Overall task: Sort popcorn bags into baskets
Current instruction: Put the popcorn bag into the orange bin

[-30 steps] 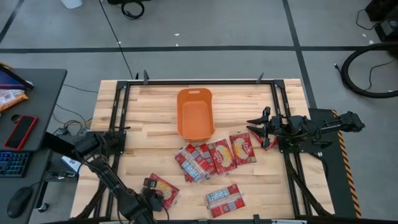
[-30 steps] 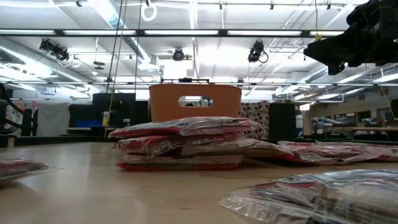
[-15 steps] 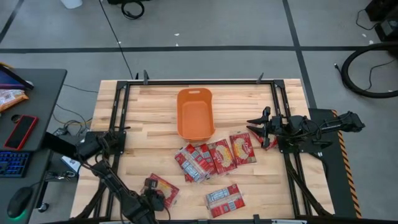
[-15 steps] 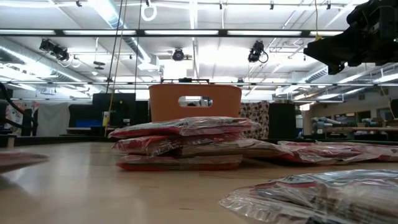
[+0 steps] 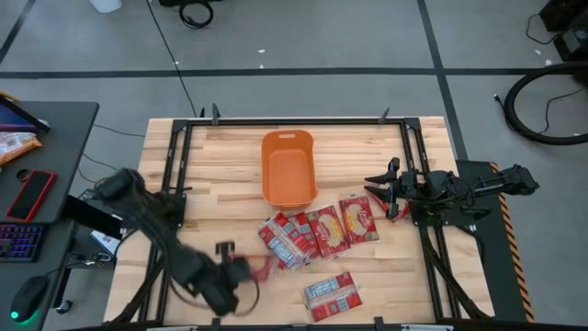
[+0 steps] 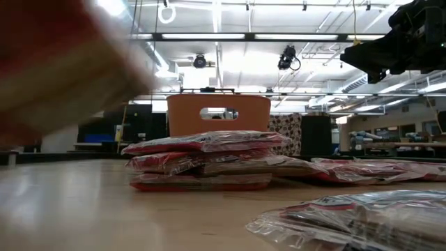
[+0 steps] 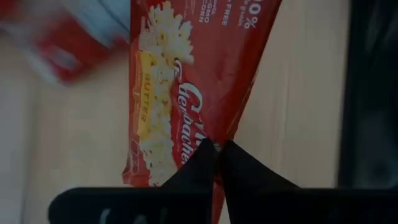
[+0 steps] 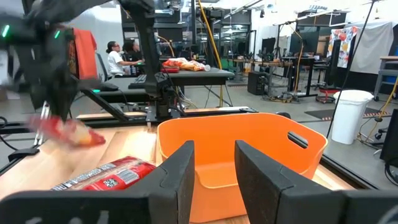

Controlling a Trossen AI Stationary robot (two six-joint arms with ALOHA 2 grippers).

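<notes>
A red popcorn bag (image 7: pixel 186 81) hangs pinched by one edge in the left pincer (image 7: pixel 217 155), whose fingers are clamped together on the thin plastic; from above, the left pincer (image 5: pixel 241 272) is at the near-left part of the worktop (image 5: pixel 211 175), with the bag (image 5: pixel 260 268) trailing toward the pile. The basket (image 5: pixel 288 168), an orange tub, stands empty at the far middle of the worktop, and the other bags (image 5: pixel 317 234) lie in a loose overlapping heap just on its near side, with one more bag (image 5: pixel 331 292) alone at the near edge. The step in hand looks like carrying the gripped bag to the basket. Doing it well probably means lifting high enough that the dangling bag clears the heap and the basket's rim, moving smoothly so the slippery edge grip does not slide out, and letting go only when the bag hangs over the middle of the tub, so that it falls flat inside. The right pincer (image 8: pixel 214 165), fingers apart and holding nothing, hovers beside the basket's right side near the right rail, looking across the tub; the carry should come in from the near-left so the two arms do not meet over the basket.
</notes>
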